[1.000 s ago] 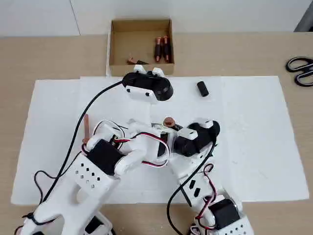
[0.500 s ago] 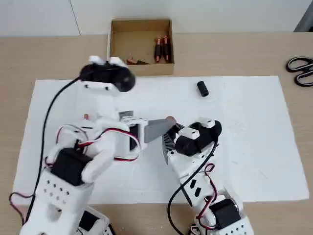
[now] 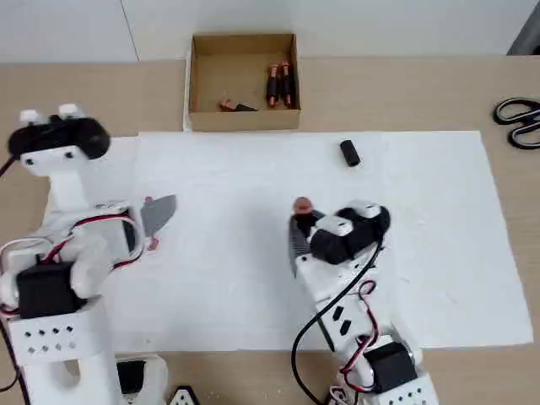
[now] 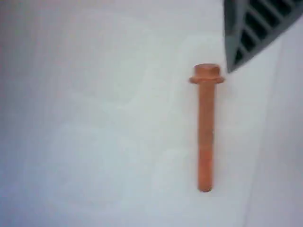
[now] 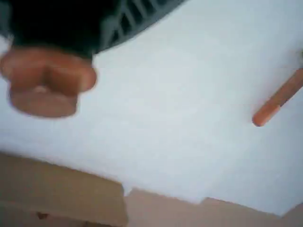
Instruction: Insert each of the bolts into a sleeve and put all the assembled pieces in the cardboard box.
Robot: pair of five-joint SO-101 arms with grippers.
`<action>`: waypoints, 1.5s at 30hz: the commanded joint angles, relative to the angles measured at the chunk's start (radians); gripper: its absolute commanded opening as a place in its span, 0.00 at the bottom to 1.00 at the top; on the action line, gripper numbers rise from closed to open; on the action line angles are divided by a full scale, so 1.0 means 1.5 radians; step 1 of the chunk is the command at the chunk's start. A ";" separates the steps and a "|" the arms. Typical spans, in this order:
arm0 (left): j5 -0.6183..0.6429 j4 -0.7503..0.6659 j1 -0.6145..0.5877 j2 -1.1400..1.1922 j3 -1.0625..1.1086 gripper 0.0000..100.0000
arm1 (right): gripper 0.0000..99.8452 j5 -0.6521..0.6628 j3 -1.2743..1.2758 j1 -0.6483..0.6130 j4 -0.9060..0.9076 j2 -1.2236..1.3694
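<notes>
1. The right gripper (image 3: 299, 221) has its jaws pinching an assembled piece (image 3: 302, 206), a copper bolt already seated in a dark sleeve; it hangs over the middle of the white sheet (image 3: 422, 253), well apart from the cardboard box (image 3: 243, 120).
2. The left gripper (image 3: 154, 218) hovers at the left part of the sheet, just beside a loose bolt (image 4: 206, 127) that lies flat; its jaws look spread and hold nothing.
3. One loose sleeve (image 3: 349, 153) lies near the far edge of the sheet; finished pieces (image 3: 280, 84) are already in the box; so I judge the task well advanced, with one piece to deliver and one pair to join.
4. The next move, I think, is to carry the held piece over the near wall of the box and release it inside; the left arm must come down on the bolt shank and pinch it.
5. Room: the sheet between the right gripper and the box is open; the box wall is the edge to pass over; the scissors (image 3: 518, 120) lie far right on the bench (image 3: 405, 93), out of the way; the two arms stand well apart.
</notes>
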 commanded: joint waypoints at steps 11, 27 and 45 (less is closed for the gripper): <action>-0.056 0.015 -0.017 -0.014 0.079 0.35 | 0.00 0.116 -0.411 0.110 -0.019 0.448; -0.056 0.019 -0.018 -0.014 0.079 0.35 | 0.00 0.121 -0.950 0.099 -0.329 1.176; -0.056 0.015 -0.016 -0.014 0.108 0.35 | 0.00 0.121 -1.490 0.060 -0.466 1.790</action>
